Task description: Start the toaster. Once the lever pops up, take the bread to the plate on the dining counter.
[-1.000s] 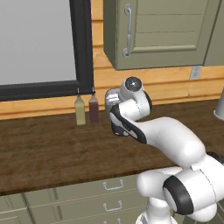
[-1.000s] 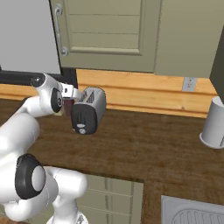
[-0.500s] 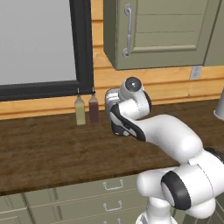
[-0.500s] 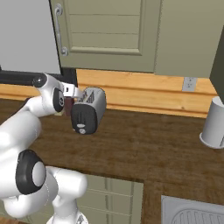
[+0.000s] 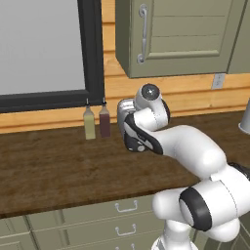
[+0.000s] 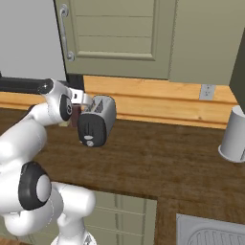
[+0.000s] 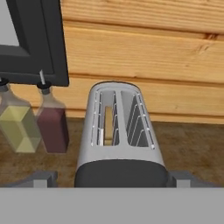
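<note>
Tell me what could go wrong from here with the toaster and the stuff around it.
The jaws stand open above the toaster, near its black end; pressing the lever at an angle could shove it along the counter. The two bottles stand close beside it, so a sideways swing might topple them. The bread sits deep in the left slot, leaving little to grip later.

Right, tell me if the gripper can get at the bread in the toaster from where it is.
Probably yes: the gripper, open, hangs right over the toaster, and the bread stands in the left slot with nothing above it.
</note>
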